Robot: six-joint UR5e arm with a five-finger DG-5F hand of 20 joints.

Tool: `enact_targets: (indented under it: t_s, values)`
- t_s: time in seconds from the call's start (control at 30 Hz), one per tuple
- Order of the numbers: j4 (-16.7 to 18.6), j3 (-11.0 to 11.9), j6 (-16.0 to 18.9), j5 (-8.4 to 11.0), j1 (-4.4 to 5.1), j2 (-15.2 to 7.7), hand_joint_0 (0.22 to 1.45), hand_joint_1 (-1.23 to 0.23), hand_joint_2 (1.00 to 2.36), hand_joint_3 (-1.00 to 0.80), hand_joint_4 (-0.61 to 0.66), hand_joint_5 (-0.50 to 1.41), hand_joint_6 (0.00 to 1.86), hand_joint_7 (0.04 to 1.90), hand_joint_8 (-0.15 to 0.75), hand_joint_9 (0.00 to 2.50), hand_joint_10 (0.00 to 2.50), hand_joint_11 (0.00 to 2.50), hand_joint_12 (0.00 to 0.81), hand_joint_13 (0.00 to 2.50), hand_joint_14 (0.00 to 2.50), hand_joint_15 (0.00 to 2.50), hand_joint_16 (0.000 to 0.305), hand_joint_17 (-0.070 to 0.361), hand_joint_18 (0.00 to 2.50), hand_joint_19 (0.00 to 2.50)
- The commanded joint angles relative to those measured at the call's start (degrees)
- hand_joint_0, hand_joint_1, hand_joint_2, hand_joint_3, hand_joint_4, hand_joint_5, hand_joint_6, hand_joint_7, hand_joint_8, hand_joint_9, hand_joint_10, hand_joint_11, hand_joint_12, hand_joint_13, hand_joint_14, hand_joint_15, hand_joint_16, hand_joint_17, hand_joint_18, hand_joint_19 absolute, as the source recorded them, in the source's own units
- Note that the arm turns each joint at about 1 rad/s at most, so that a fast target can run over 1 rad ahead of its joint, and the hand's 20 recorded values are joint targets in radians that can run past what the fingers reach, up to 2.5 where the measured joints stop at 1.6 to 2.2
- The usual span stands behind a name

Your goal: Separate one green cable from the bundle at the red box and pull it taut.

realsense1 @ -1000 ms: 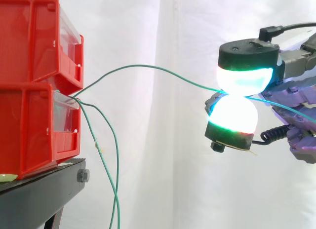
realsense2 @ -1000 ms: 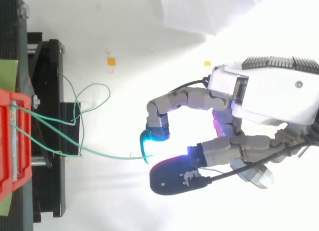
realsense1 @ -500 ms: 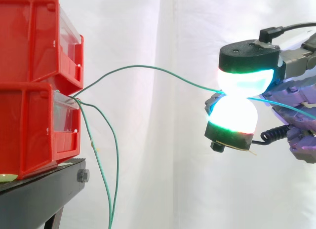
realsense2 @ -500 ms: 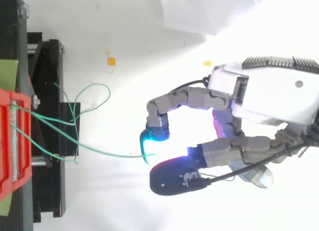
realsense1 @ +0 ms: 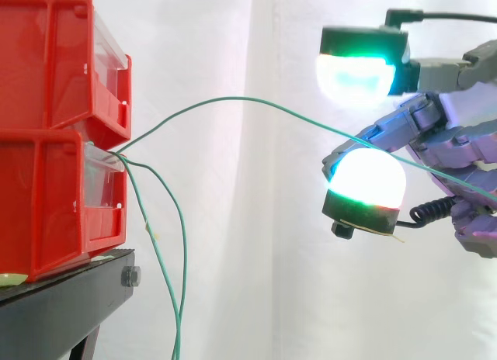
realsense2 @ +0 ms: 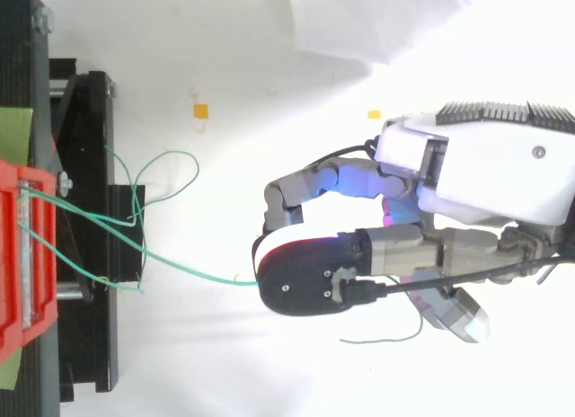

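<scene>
Green cable (realsense1: 233,99) leaves the stack at the front, where the upper red bin (realsense1: 46,57) sits on the lower red bin (realsense1: 46,197). It arcs up, then slopes down to the right and on past the hand (realsense1: 443,135). It is bowed, not straight. It passes through the gap between the fingers: the upper pad (realsense1: 353,74) sits well above it, and the lower pad (realsense1: 365,178) is right under it, touching or almost touching, can't tell which. Fingers are spread apart, nothing clamped.

In the top view the same cable (realsense2: 180,271) runs from the bin side to the dark fingertip of the hand (realsense2: 422,251). A loose green end (realsense2: 386,338) curls out beyond the hand.

Other green cables (realsense1: 182,259) come out at the same spot on the bins and hang down past the stand edge. From above they loop over one another (realsense2: 166,179) beside the stand.

Both bins have clear fronts; contents can't be made out.

The bins stand on a black stand (realsense1: 62,306) with a green patch (realsense2: 13,129) on its top. White curtain (realsense1: 233,34) hangs behind. The floor (realsense2: 269,381) below is white, with a few small orange scraps (realsense2: 201,110).
</scene>
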Motion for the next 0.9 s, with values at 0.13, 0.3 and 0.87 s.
enact_targets:
  t_s: [0.13, 0.3, 0.87]
  values:
    - [0.0, 0.0, -0.13, 0.0, 0.0, 0.0, 0.71, -0.52, 1.0, -0.5, -0.05, 0.15, 0.5, 1.26, 0.113, 2.28, 0.03, 0.68, 0.394, 1.73, 0.02, 0.78, 0.041, 0.092, 1.22, 0.9]
    - [0.0, 0.0, -0.22, 0.09, 0.0, 0.0, 0.73, -0.57, 1.01, -0.43, -0.06, 0.15, 0.5, 1.28, 0.125, 2.29, 0.02, 0.69, 0.398, 1.73, 0.02, 0.78, 0.04, 0.091, 1.23, 0.9]
    - [0.0, 0.0, -0.31, 0.18, 0.0, 0.0, 0.5, -0.5, 1.0, -0.5, -0.02, 0.15, 0.5, 1.3, 0.156, 2.26, 0.02, 0.65, 0.396, 1.74, 0.02, 0.76, 0.051, 0.114, 1.25, 0.87]
